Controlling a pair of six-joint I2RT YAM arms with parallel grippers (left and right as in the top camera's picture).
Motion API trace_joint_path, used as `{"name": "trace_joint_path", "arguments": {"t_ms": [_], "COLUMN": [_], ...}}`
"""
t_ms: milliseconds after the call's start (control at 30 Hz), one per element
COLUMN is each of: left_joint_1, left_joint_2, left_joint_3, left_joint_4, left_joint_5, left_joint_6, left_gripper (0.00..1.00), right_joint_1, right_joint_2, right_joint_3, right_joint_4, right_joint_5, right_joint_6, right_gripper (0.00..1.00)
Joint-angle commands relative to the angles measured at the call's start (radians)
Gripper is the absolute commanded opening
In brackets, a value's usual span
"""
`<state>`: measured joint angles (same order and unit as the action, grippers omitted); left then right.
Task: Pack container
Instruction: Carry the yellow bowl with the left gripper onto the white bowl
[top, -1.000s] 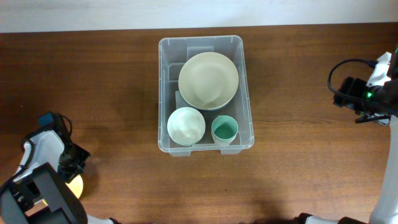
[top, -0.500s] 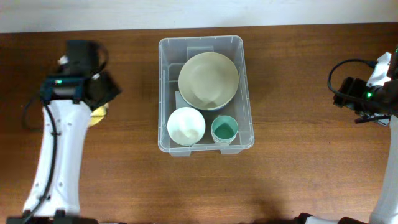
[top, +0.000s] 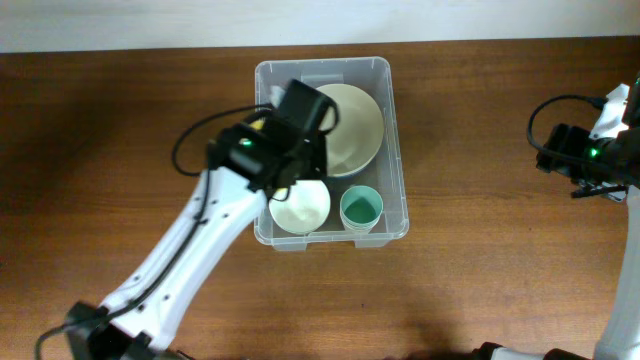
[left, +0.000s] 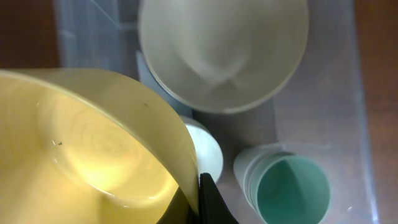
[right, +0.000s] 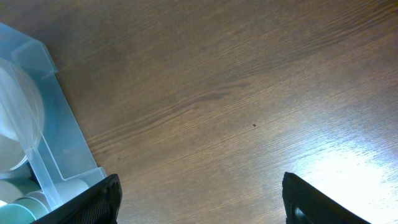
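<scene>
one clear rectangular container (top: 397, 150) with a rounded rim sits mid-counter (top: 480, 250), holding one large cream bowl (top: 352, 125), one small white bowl (top: 305, 207) and one green cup (top: 361, 210). the left fingers (left: 208, 202) pinch the rim of one yellow bowl (left: 93, 143) above the container's left side, hiding part of it. the right fingers (right: 305, 202) are spread wide and empty over the counter, well apart to the right.

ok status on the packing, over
Left claw shut on yellow bowl, above the container. Right claw open, over the table beside it. Inside: large bowl, white bowl, teal cup crowd the floor.
</scene>
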<state>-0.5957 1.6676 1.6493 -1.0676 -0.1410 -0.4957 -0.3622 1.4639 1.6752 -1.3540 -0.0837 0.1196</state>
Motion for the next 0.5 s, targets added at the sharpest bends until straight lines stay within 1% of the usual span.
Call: {"name": "trace_joint_path", "arguments": {"t_ms": [0,333,367,433,467], "left_joint_1": [-0.027,-0.031,-0.031,-0.031,-0.031], "left_joint_2": [0.043,0.105,0.107,0.107,0.107], "left_joint_3": [0.003,0.003,0.003,0.003,0.003], "left_joint_4": [-0.014,-0.025,-0.026,-0.025,-0.025], "left_joint_5": [0.006,0.063,0.08,0.098,0.095], "left_joint_6": [0.027,0.041,0.041,0.041,0.042], "left_gripper": [0.01,0.01,0.09,0.61,0.76], "right_joint_1": [-0.004,-0.004,-0.004,-0.004,-0.004], "right_joint_2": [0.003,0.003,0.003,0.003,0.003], "right_joint_3": [-0.003,-0.003,-0.003,-0.003,-0.003], "right_joint_4": [0.003,0.003,0.003,0.003,0.003], "right_joint_5": [0.009,0.009,0.009,0.009,0.01], "right_joint_6": [-0.007,-0.007,-0.007,-0.007,-0.007], "right_gripper": [0.78,0.78,0.78,0.78,0.78]}}
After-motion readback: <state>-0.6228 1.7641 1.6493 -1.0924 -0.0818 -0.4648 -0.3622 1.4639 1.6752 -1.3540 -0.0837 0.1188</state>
